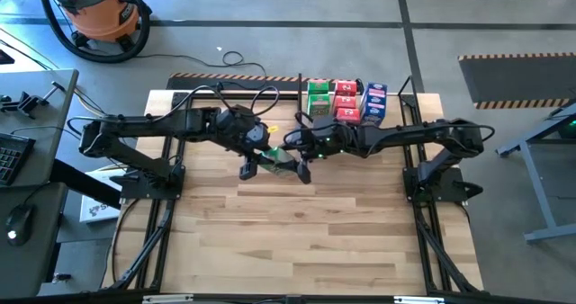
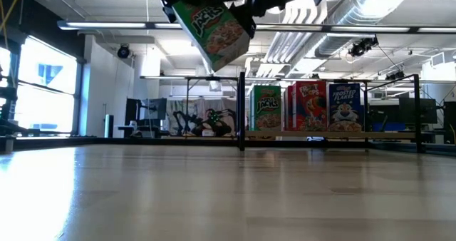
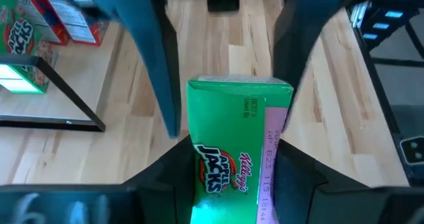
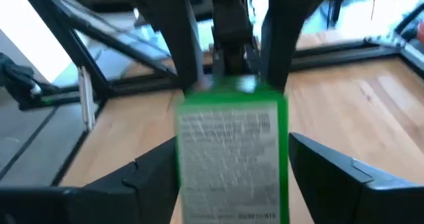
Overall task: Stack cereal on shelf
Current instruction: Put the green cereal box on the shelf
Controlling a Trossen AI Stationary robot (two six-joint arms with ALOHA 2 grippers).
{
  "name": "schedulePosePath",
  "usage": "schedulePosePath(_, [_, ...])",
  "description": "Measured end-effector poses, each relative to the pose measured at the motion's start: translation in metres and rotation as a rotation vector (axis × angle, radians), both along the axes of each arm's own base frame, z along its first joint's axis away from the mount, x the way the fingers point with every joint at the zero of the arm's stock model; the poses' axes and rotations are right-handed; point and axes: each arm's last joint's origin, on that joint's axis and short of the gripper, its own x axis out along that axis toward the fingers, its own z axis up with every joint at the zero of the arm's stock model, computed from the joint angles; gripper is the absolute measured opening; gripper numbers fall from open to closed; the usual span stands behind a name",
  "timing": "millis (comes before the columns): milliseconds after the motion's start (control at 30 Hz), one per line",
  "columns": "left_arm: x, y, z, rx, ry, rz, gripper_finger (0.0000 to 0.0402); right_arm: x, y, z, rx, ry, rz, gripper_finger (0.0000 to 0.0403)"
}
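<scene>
High view, centre of frame: a small green cardboard cereal box hangs above the wooden table, clamped in the left tool. The right tool sits around it, fingers apart. Upper right, the black metal-rod shelf holds more boxes.

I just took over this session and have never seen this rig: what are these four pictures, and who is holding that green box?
Two robot arms work at a wooden table. One picture looks straight down, one looks level across the tabletop, and one comes from each wrist. The left gripper is shut on a green cereal box, lifted above the table. The right gripper faces it with open fingers either side, not gripping. More boxes stand on the black shelf at the far edge.
</scene>
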Motion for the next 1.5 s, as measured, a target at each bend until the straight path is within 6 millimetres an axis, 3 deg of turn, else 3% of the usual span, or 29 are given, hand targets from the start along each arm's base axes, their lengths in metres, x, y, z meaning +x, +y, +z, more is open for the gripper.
schedulePosePath(167, [0.001, -0.001, 0.001, -0.018, -0.021, -0.016, 0.0155, 0.005, 0.000, -0.011, 0.015, 0.036, 0.027, 0.0220])
schedulePosePath(400, [-0.002, -0.002, 0.006, -0.039, -0.041, -0.028, 0.0192, 0.004, 0.001, -0.008, -0.006, 0.018, 0.042, 0.0156])
schedulePosePath(600, [-0.019, -0.003, 0.028, -0.023, -0.157, -0.018, 0.0216, -0.001, 0.001, 0.005, -0.052, -0.025, 0.048, 0.0152])
schedulePosePath(733, [-0.030, -0.009, 0.027, 0.006, -0.306, -0.018, 0.0220, -0.017, 0.002, 0.025, -0.111, -0.059, 0.051, 0.0154])
schedulePosePath(867, [-0.044, -0.014, 0.005, 0.001, -0.444, -0.022, 0.0219, -0.047, 0.003, 0.042, -0.181, -0.039, 0.009, 0.0151])
schedulePosePath(933, [-0.050, -0.016, -0.008, -0.027, -0.516, -0.022, 0.0219, -0.065, 0.003, 0.041, -0.192, -0.044, -0.031, 0.0148])
schedulePosePath(1133, [-0.065, -0.021, -0.041, -0.106, -0.704, -0.005, 0.0218, -0.106, 0.002, -0.015, -0.186, -0.142, -0.177, 0.0147])
schedulePosePath(1300, [-0.068, -0.020, -0.055, -0.130, -0.740, 0.013, 0.0218, -0.125, -0.009, -0.071, -0.220, -0.233, -0.398, 0.0147])
schedulePosePath(1500, [-0.066, -0.021, -0.061, -0.127, -0.725, 0.023, 0.0213, -0.140, -0.009, -0.116, -0.189, -0.265, -0.436, 0.0147])
